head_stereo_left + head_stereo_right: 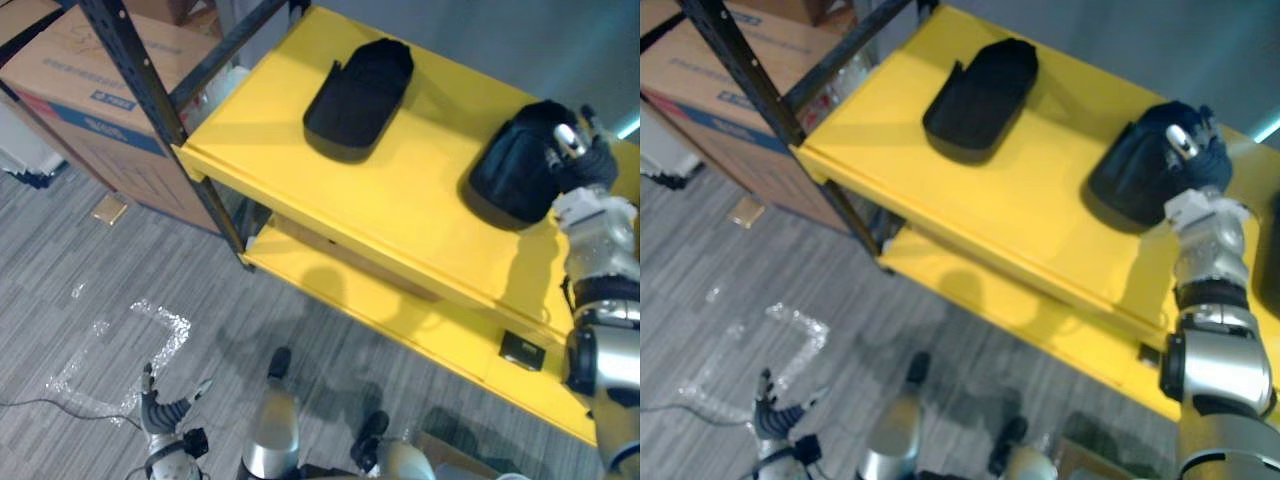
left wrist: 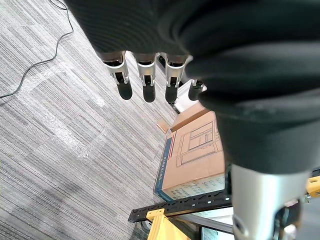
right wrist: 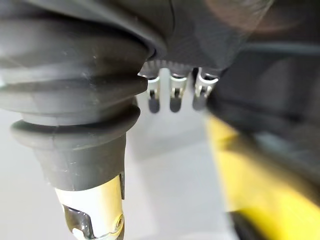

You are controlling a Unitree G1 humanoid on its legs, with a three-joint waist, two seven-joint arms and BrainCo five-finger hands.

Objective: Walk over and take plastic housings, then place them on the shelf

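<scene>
Three black plastic housings lie on the top yellow shelf [image 1: 400, 205]. One housing [image 1: 358, 95] sits near the back, well apart from both hands. The second housing [image 1: 515, 175] lies further right on the shelf. My right hand [image 1: 588, 158] rests against its right side; in the right wrist view its fingers [image 3: 172, 96] are straight beside the dark housing [image 3: 270, 100] and are not curled round it. My left hand [image 1: 160, 408] hangs low over the carpet at the lower left, its fingers [image 2: 145, 85] straight and holding nothing.
A dark metal upright [image 1: 150, 90] stands at the shelf's left corner, and a cardboard box [image 1: 75, 65] sits behind it. The lower yellow shelf [image 1: 400, 320] carries a small black part [image 1: 522, 350]. Shiny tape marks [image 1: 130, 350] lie on the grey carpet.
</scene>
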